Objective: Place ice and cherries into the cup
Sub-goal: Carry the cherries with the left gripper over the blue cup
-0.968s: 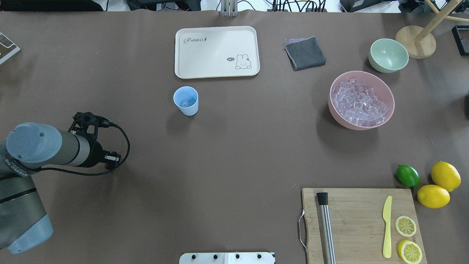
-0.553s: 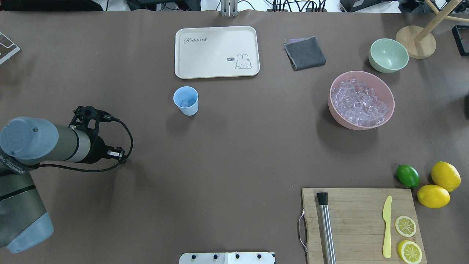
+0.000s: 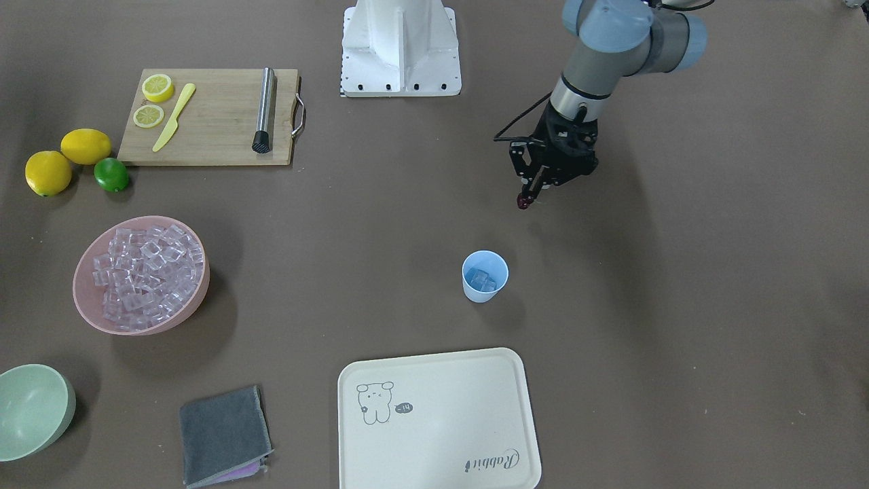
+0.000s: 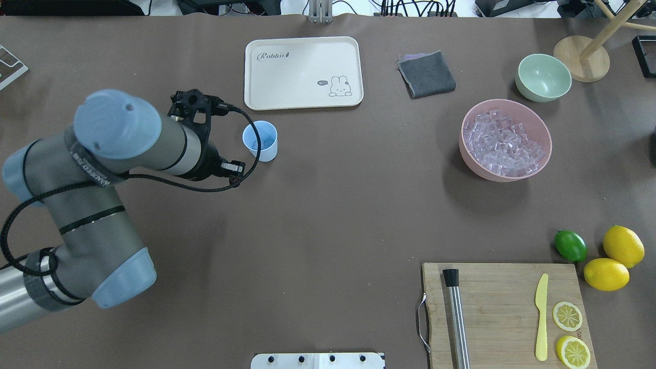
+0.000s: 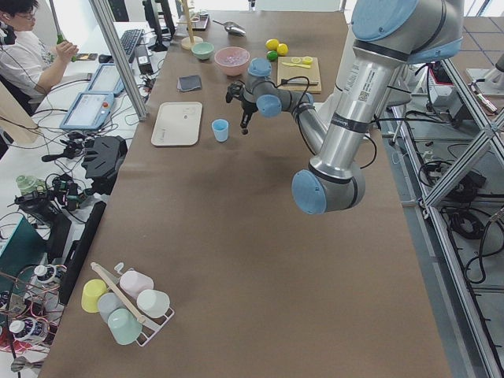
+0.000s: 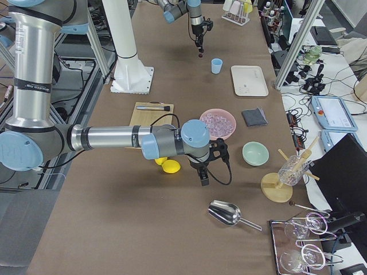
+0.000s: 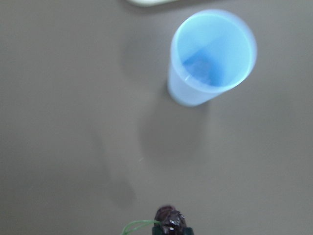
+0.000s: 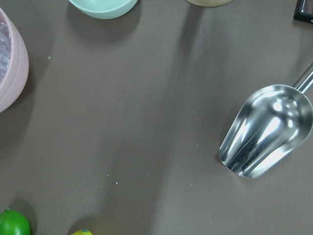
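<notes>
left gripper [image 3: 527, 192]: clamped right down on the cherries [image 3: 523, 202], which are pinched at the very tips
cherries: small, dark red, glossy; a thin green stem is seen curling off in the left wrist view
cup [image 3: 485, 275]: smooth light-blue plastic, tapered, set upright on the brown table just in front of the tray [image 4: 302, 77]; it's apart from the gripper, which is held short of it on the robot's side
ice [image 3: 483, 279]: a few clear cubes are seen at the cup's bottom; a big heap is piled in the pink bowl [image 4: 487, 171]
around: matte cream tray with a rabbit drawn on it, folded grey cloth [image 4: 426, 74], wooden board [image 4: 502, 302], lime [image 4: 570, 245], shiny metal scoop [image 8: 266, 132]
in the way: from overhead the cup's left rim is crossed by the arm's black cable [image 4: 258, 151]
hard to see: the fingers are hidden under the wrist from overhead; the cherries are blurred and cut off in the wrist view, so only one fruit can be made out
right gripper [image 6: 203, 175]: seen large in the right view, wide open
</notes>
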Available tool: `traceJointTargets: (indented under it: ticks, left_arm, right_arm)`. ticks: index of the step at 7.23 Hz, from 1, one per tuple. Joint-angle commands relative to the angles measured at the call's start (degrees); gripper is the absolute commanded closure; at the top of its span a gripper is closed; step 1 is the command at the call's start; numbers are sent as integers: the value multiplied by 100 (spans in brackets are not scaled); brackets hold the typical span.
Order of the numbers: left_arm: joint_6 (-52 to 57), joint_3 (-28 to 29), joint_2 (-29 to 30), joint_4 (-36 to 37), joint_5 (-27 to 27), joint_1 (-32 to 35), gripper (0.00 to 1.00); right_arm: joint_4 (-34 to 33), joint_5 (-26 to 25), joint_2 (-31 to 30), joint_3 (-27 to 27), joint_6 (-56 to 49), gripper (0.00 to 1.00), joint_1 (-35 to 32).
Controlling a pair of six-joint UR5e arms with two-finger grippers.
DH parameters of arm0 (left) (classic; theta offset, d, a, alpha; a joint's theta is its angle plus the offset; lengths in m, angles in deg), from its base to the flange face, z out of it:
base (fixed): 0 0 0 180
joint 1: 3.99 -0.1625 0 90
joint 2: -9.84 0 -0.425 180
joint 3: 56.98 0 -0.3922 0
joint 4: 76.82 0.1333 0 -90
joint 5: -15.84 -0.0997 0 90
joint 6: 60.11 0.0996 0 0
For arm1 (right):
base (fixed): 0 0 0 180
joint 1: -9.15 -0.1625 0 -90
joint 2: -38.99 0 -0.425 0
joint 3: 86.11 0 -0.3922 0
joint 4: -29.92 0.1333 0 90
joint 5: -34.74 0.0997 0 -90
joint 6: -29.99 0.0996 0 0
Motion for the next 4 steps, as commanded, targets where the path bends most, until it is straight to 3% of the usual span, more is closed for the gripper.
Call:
traceJointTargets:
  ticks: [1,3,4]
  left_arm:
    - [23,511,737,309,453,614,100]
    - [23,1616,1351,-215,454,695,100]
    - [14,2005,1363,-697,454,687,100]
  right_arm:
    - [-8,5,-4,-10,0,2,0]
    - [-8,5,-12,-2,-9,2,0]
    - [0,5,-39,-2,-9,2,0]
